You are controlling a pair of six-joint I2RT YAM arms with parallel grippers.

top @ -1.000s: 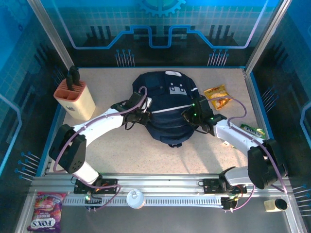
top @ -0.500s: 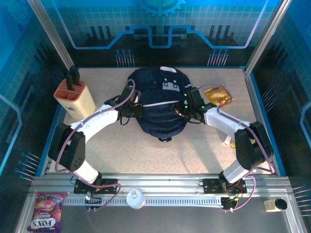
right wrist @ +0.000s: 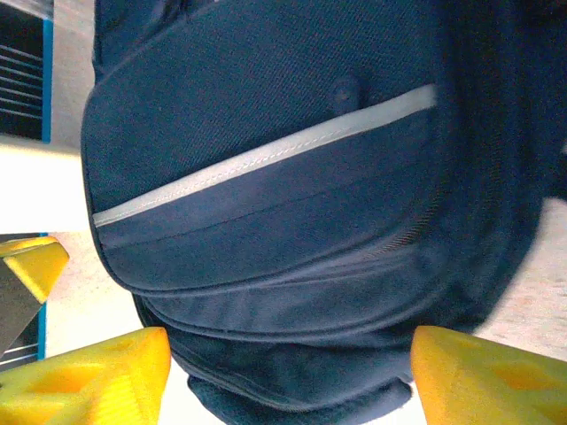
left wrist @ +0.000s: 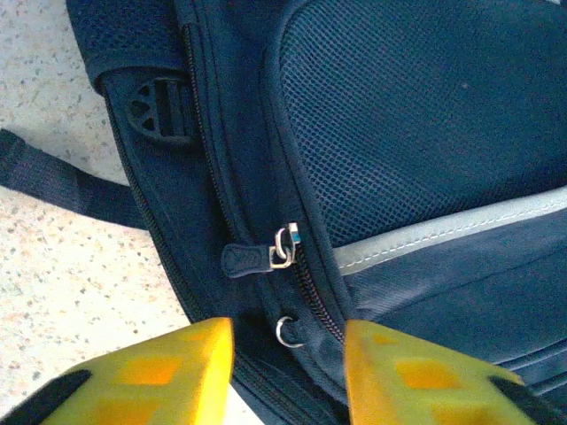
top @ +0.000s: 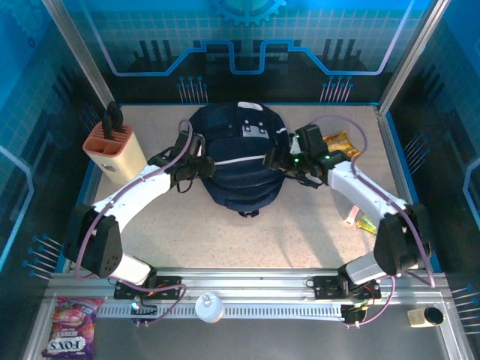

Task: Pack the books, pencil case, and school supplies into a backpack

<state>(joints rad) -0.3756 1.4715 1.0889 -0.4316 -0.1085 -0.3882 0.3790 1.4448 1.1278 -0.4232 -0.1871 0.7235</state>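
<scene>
We see the backpack (top: 236,157) pushed away from us toward the far wall, and it sits rounder and more bunched than a second ago. Both arms have stretched out after it. The left gripper (top: 201,165) and the right gripper (top: 276,160) lie farther up the table at its sides, their fingers now parted. The right wrist has come over part of the snack bag (top: 343,141). The small pink stick (top: 351,215), earlier under the right forearm, now lies clear of it.

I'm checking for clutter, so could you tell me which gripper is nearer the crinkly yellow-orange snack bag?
Right. The right gripper is at the dark navy fabric backpack's right side, close beside the snack bag; the left gripper is across the backpack, on its left side.
</scene>
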